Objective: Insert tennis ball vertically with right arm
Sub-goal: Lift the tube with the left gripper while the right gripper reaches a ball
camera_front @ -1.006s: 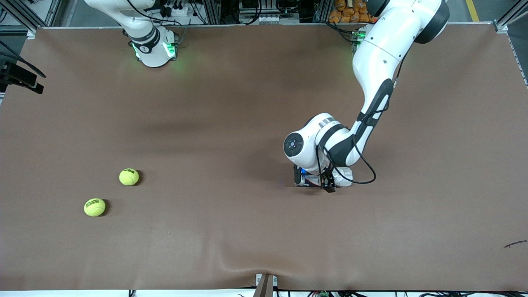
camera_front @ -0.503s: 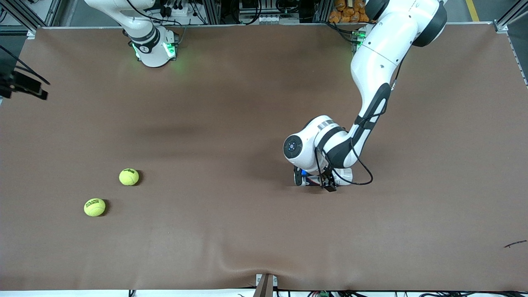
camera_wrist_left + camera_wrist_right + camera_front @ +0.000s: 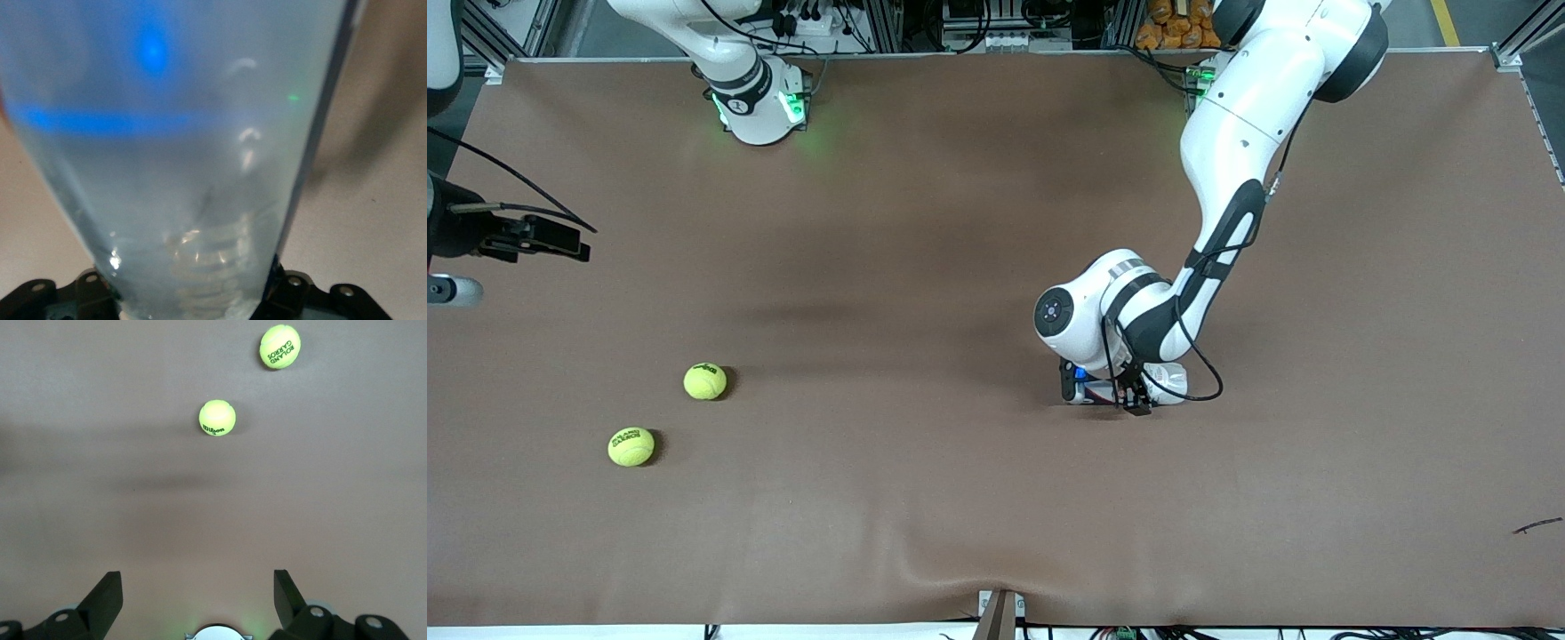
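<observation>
Toward the right arm's end of the desk [image 3: 960,222] lie two tennis balls, well apart from both arms: the farther ball [image 3: 705,381] [image 3: 217,418] and, near it, the nearer ball [image 3: 631,446] [image 3: 280,347]. The right claw [image 3: 569,244] [image 3: 197,581] hangs over the desk's edge at that end, spread wide with nothing in it. Toward the left arm's end, the left claw [image 3: 1101,393] is down at the desk around a clear tube [image 3: 1103,388] [image 3: 187,167]; whether it pinches the tube I cannot tell.
</observation>
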You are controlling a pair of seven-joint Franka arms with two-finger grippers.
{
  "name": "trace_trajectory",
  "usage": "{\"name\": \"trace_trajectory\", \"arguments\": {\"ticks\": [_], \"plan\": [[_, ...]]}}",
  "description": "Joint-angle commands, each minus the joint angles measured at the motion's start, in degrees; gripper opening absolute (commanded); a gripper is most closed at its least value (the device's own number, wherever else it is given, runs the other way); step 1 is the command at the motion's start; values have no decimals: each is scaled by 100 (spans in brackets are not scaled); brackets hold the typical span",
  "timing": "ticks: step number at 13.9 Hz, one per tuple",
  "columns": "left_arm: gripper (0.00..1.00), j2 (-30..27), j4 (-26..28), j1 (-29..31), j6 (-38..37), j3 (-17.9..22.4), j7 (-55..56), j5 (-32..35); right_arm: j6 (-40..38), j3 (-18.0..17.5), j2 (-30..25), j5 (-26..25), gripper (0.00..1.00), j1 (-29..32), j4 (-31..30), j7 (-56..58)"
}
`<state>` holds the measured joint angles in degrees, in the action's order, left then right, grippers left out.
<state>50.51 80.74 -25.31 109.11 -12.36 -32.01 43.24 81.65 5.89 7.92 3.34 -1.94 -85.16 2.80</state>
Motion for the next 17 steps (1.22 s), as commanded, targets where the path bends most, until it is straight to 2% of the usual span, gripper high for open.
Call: {"name": "trace_trajectory", "arguments": {"ticks": [1, 6, 8, 9, 13, 17], "plan": [[75, 117, -173, -245, 110, 40, 98, 114, 0, -18, 201, 175, 100, 114, 96, 10], [72, 39, -313, -334, 250, -91, 405, 44, -26, -9, 429, 193, 100, 97, 87, -7], [73, 3, -497, -360, 382, -494, 965, 44, -44, -9, 622, 158, 100, 114, 44, 19], [73, -6, -567, -360, 583, -661, 1334, 44, -96, -9, 902, 123, 100, 62, 70, 19], [73, -50, -594, -299, 2083, -1031, 2941, 18, -264, -27, 1097, 52, 100, 44, 87, -7], [73, -23, -568, -281, 3623, -1058, 4113, -9, 604, -27, 1414, 35, 100, 141, -237, 546]]}}
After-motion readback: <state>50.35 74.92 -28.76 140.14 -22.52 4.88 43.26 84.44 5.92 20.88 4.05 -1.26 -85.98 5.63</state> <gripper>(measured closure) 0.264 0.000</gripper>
